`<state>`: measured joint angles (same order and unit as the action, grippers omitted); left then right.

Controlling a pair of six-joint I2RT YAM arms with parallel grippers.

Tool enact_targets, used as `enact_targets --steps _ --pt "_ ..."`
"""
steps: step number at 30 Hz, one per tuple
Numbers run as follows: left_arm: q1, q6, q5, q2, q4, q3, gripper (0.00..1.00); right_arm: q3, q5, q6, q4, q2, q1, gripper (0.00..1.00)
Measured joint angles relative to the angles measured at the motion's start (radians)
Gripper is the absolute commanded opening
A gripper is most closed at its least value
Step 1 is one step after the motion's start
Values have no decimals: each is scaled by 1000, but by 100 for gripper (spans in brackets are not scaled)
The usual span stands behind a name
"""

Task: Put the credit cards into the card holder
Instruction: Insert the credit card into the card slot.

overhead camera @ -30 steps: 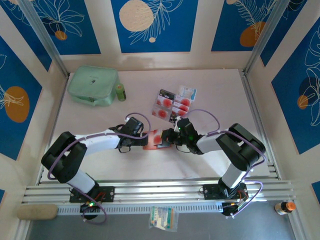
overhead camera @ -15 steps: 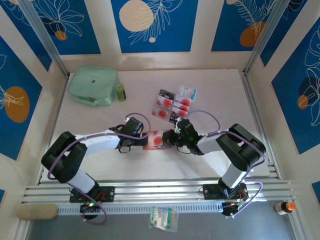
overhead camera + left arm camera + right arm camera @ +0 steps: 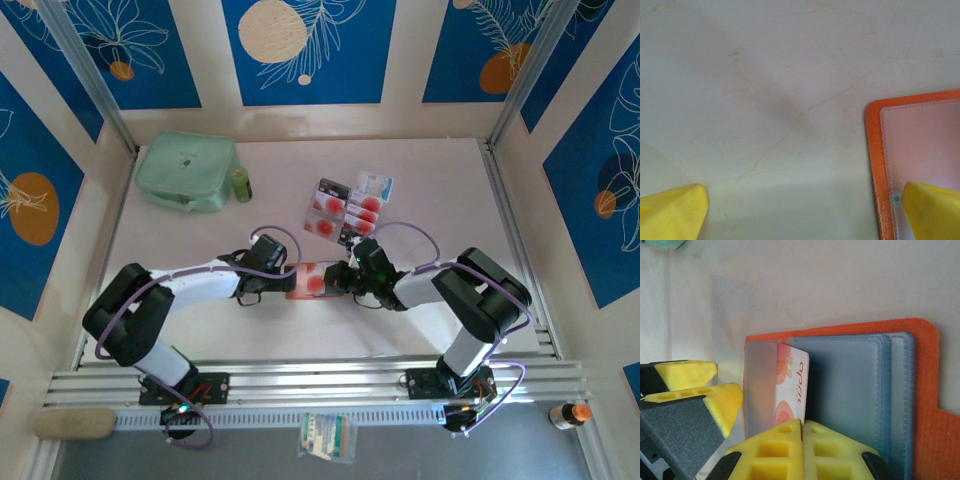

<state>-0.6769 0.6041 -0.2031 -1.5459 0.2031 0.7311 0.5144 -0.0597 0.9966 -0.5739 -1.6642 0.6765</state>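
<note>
The card holder [image 3: 300, 283] lies open on the table, orange with clear and blue sleeves [image 3: 850, 390]. My right gripper [image 3: 802, 427] is shut on one of the credit cards [image 3: 792, 382], white with red marks. The card's left part sits behind the holder's clear sleeve [image 3: 759, 385]. My left gripper [image 3: 802, 212] stands open at the holder's left edge [image 3: 872, 165], one fingertip [image 3: 935, 210] over the clear sleeve, the other on bare table. In the top view the left gripper [image 3: 286, 280] and the right gripper [image 3: 345, 282] face each other across the holder. More credit cards [image 3: 345, 205] lie in a cluster behind.
A mint-green zip pouch [image 3: 187, 170] and a small green bottle [image 3: 241, 184] stand at the back left. Metal rails [image 3: 320, 385] run along the near edge, with a packet [image 3: 326, 437] and a brown bottle [image 3: 570, 413] beyond them.
The right gripper has eased the card a little toward the near edge, further over the holder. The left arm has stayed still.
</note>
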Motion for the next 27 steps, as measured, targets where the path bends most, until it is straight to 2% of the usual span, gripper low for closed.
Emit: enact_targets --steps 20,22,24,27 --pt "0 7 0 0 -2 -1 100 60 -29 0 37 -42 14 0" --pt "0 8 0 0 -2 -1 100 74 -38 0 44 -53 17 9" --pt "0 8 0 0 -2 -1 100 91 -52 -9 65 -59 18 26" --pt "0 8 0 1 -2 -1 100 123 -77 -39 119 -47 17 39"
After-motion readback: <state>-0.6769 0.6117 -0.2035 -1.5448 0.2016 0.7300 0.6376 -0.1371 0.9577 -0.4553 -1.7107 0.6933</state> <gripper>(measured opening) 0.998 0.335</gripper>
